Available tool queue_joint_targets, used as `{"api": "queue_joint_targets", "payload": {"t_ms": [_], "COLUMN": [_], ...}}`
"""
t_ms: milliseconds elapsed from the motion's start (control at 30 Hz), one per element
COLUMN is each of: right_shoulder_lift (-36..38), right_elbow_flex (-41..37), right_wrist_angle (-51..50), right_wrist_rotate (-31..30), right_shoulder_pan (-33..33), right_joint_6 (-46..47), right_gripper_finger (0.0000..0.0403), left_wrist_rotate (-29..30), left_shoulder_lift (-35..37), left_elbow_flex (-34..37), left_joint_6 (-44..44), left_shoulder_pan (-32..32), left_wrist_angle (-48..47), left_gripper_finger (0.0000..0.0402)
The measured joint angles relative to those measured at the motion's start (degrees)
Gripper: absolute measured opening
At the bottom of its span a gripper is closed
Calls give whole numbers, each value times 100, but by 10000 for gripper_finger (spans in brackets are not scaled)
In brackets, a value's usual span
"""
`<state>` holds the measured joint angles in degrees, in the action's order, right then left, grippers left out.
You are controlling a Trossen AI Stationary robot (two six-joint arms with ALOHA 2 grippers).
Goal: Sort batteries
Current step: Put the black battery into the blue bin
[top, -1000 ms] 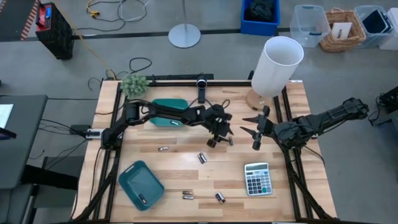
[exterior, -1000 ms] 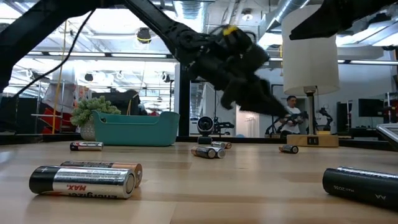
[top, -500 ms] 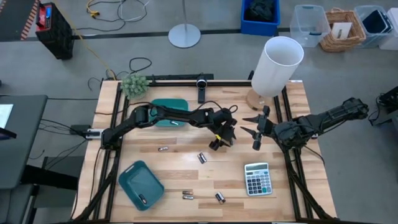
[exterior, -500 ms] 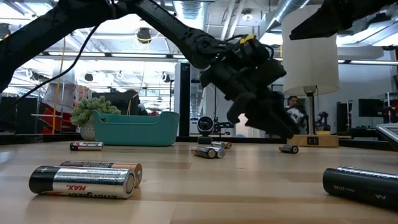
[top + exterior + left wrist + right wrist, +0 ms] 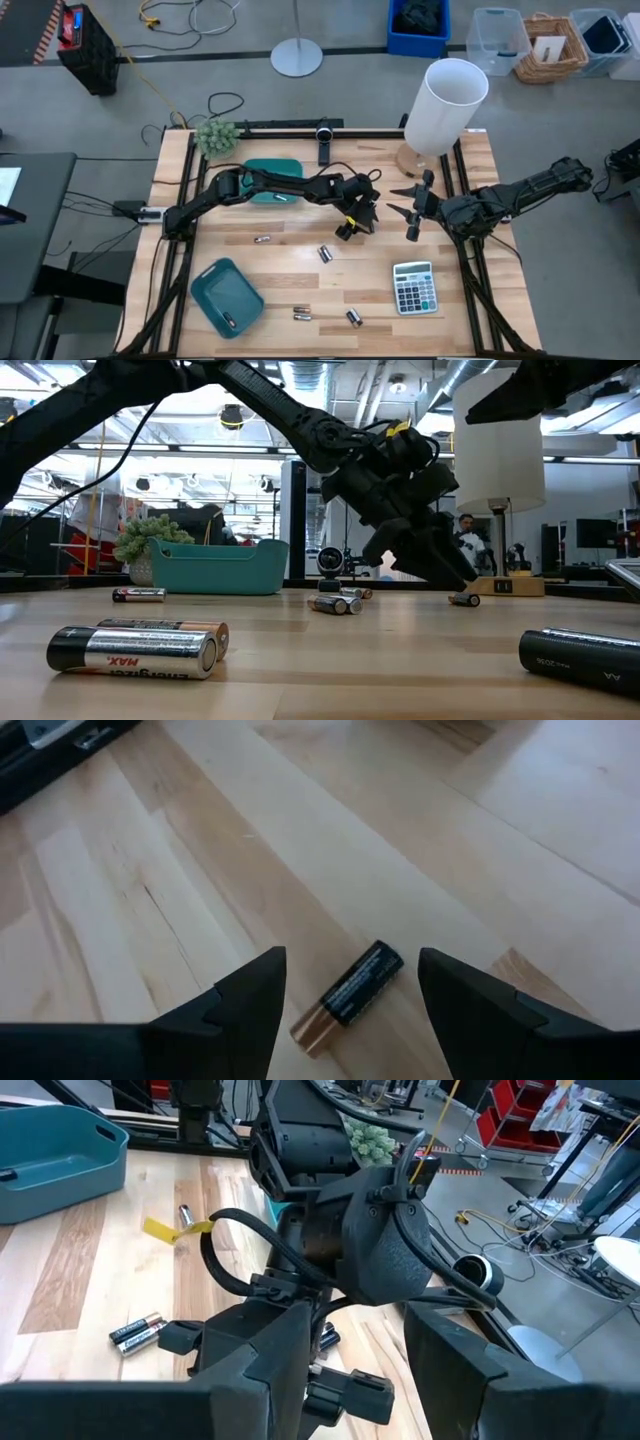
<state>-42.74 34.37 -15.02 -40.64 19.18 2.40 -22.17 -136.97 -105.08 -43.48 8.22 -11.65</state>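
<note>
- Two arms are over the table (image 5: 290,285); the left pincer (image 5: 356,224) is low near the table's middle, and the left wrist view shows its fingers (image 5: 240,1010) spread apart with one battery (image 5: 347,996) lying flat on the wood between them, untouched.
- In the high view that battery is hidden under the left pincer; in the low view a small one (image 5: 464,599) shows just past the fingertips.
- The right pincer (image 5: 413,211) hangs near the right side, just beside the lamp (image 5: 445,110), fingers apart and holding nothing.
- Other batteries lie scattered: one (image 5: 262,239) left of centre, two side by side just below the left pincer, a pair (image 5: 302,313) and a single (image 5: 353,318) near the front edge.
- A further battery (image 5: 228,321) lies in the front teal tray (image 5: 215,285); what sits in the rear teal bin (image 5: 262,170) is partly covered by the left arm and hard to make out.
- The calculator (image 5: 414,287) sits at front right, well apart from both pincers.
- Open wood lies between the centre batteries and the front tray.
</note>
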Motion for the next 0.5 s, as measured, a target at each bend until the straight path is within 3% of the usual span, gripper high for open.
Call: {"api": "queue_joint_targets", "payload": {"t_ms": [500], "right_shoulder_lift": [1], "right_elbow_flex": [2], "right_wrist_angle": [106], "right_wrist_rotate": [2], "right_shoulder_pan": [-2], "right_joint_6": [-76], "right_gripper_finger": [179], "left_wrist_rotate": [115], "left_shoulder_lift": [0], "left_elbow_flex": [2], "left_joint_6": [174], "left_shoulder_pan": [10], "left_wrist_angle": [261], "left_gripper_finger": [224]}}
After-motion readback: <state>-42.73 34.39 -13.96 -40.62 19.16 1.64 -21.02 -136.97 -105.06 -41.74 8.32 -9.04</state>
